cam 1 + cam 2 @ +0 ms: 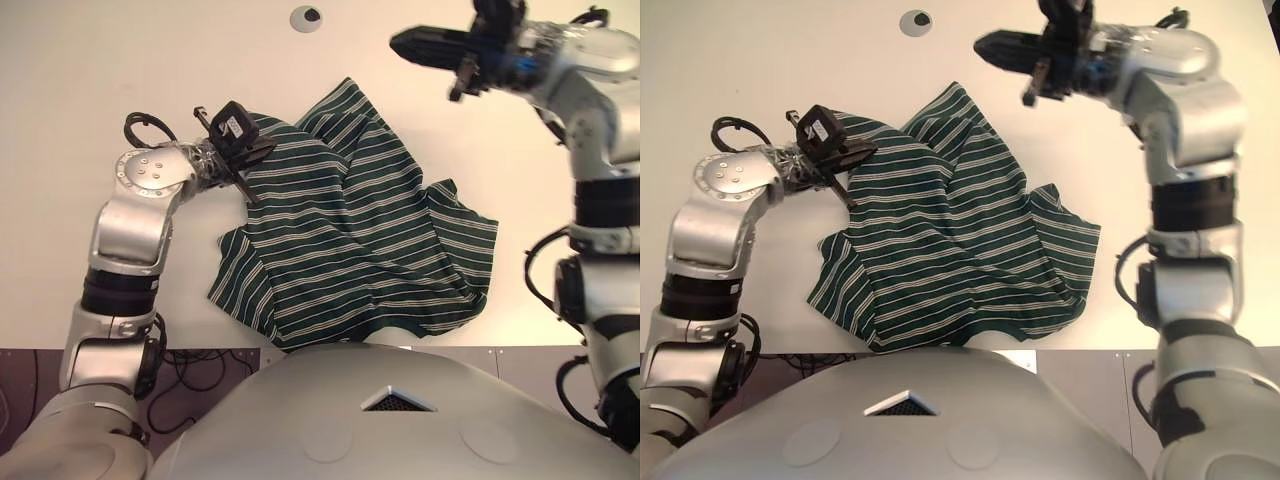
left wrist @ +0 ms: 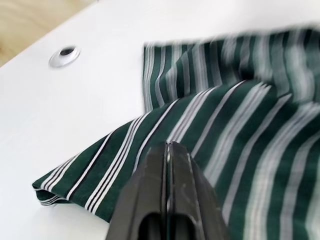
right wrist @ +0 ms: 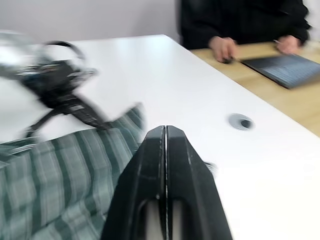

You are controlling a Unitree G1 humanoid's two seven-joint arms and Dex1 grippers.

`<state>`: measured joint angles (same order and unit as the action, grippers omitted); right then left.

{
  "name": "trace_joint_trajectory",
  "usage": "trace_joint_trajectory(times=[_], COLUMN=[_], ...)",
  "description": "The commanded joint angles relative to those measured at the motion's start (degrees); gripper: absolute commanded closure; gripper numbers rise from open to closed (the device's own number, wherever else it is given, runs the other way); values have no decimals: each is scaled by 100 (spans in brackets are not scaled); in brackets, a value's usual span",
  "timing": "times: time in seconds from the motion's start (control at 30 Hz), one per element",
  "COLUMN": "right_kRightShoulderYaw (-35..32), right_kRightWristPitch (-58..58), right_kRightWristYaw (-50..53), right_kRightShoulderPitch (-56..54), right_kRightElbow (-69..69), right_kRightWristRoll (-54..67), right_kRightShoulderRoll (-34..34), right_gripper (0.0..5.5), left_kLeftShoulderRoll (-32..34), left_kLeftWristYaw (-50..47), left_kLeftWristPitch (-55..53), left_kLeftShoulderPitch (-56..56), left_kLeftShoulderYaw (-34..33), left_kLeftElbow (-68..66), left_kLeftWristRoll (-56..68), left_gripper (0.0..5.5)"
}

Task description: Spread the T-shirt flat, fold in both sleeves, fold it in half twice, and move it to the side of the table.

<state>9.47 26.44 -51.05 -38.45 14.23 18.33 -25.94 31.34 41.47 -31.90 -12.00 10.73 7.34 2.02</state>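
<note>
Table [image 1: 100, 60]: white, bore the shirt at its middle.

T-shirt [image 1: 350, 240]: dark green with thin white stripes; lay crumpled and creased, not flat, from mid-table to the near edge, one corner pointing far.

Right gripper [image 1: 395, 42]: hung above bare tabletop beyond the shirt's far corner, well apart from the cloth; fingers pressed together, nothing between them.

Left gripper [image 1: 268, 150]: sat low over the shirt's far-left edge; fingers [image 2: 150, 170] pressed together, striped cloth just beneath the tips.

Cable grommet [image 1: 306, 18]: round, set in the table far of the shirt.
</note>
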Motion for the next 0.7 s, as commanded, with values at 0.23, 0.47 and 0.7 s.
trace_joint_trajectory(times=[0.23,0.47,0.7], right_kRightShoulderYaw=[860,257,-618], right_kRightWristPitch=[-1770,-1689,-1525], right_kRightWristYaw=[1219,2479,3317], right_kRightShoulderPitch=[-1308,-1460,-1465], right_kRightElbow=[4916,5939,6116], right_kRightWristRoll=[-1813,-2020,-1795], right_kRightShoulderRoll=[2022,1875,1615], right_gripper=[550,550,550], left_kLeftShoulderRoll=[-427,-109,-117], left_kLeftWristYaw=[-596,-406,-816], left_kLeftWristPitch=[671,349,790], left_kLeftShoulderPitch=[-676,14,166], left_kLeftShoulderYaw=[388,455,730], left_kLeftElbow=[-1181,-506,-1736], left_kLeftWristRoll=[-593,-639,-1150], left_gripper=[549,549,549])
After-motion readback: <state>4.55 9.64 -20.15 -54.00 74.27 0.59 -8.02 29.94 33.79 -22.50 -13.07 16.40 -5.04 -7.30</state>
